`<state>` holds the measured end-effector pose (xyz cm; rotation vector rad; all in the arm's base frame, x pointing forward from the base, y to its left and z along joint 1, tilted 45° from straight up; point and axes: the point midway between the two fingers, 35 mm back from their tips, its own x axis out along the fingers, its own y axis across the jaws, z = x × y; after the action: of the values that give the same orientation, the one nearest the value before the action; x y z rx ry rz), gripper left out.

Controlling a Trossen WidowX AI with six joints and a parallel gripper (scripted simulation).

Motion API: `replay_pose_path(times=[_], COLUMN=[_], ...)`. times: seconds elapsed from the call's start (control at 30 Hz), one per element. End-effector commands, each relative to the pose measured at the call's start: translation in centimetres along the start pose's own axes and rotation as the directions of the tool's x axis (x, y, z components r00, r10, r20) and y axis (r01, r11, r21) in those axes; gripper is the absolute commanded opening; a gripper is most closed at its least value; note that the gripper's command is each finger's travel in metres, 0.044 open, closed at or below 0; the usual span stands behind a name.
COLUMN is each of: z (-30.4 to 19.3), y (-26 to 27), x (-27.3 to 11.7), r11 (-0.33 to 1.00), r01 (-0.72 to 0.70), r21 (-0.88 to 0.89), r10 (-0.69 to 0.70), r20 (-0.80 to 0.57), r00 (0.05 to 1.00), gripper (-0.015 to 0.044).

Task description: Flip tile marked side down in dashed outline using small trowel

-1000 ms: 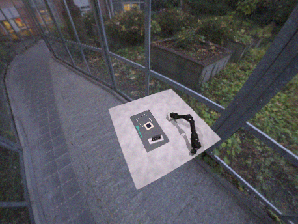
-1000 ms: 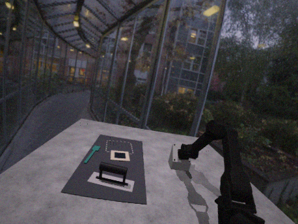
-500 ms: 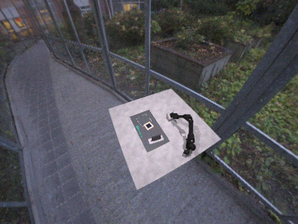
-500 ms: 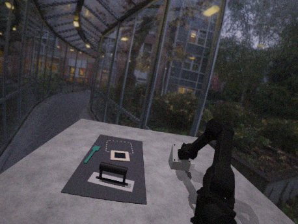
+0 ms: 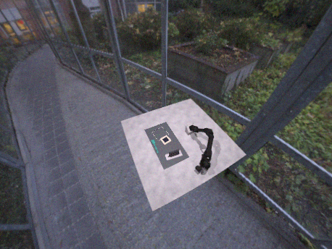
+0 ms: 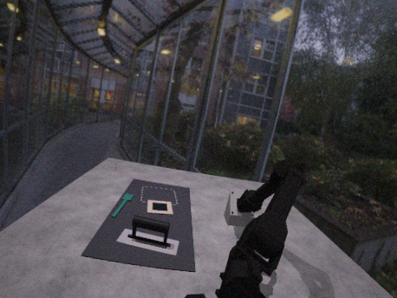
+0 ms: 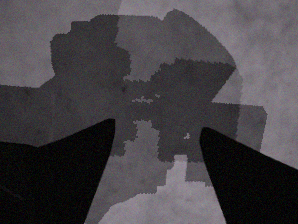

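The trowel (image 5: 174, 154) (image 6: 151, 224), a flat pale plate with a raised black handle, lies on the near part of the dark mat (image 5: 178, 145) (image 6: 182, 225). The cream tile (image 5: 165, 140) (image 6: 160, 207) lies flat beyond it with its dark square mark facing up. The tile's far edge reaches the near side of the dashed outline (image 5: 162, 127) (image 6: 142, 194). My gripper (image 5: 198, 170) (image 7: 158, 129) is open and empty above the table, off the mat to the right of the trowel. In the exterior view it is mostly cut off at the bottom edge.
A green tool (image 5: 154, 142) (image 6: 127, 198) with a thin handle and square head lies along the mat's left side. The arm's pale base block (image 6: 231, 208) stands right of the mat. The wrist view shows the pale table top (image 7: 270, 50) with the arm's shadows.
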<state>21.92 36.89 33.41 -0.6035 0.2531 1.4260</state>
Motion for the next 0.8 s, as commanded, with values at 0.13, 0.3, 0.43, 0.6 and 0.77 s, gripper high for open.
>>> replay_pose_path(times=[0.13,0.3,0.43,0.6,0.77], z=[-3.8,-6.4,-8.6,-11.3,-13.9], y=[-3.2,-5.1,-6.5,-8.2,-9.7], x=[-0.3,-0.9,-1.5,-2.5,-3.7], r11=[0.980,0.944,0.897,0.819,0.716], r01=[0.020,0.044,0.068,0.104,0.148], r21=[0.198,0.328,0.436,0.565,0.682], r10=[-0.003,0.001,0.008,0.021,0.030], r20=[-0.085,-0.135,-0.171,-0.210,-0.241], r00=[0.996,0.991,0.985,0.978,0.970], gripper=[0.0270,0.0270,0.0270,0.0270,0.0270])
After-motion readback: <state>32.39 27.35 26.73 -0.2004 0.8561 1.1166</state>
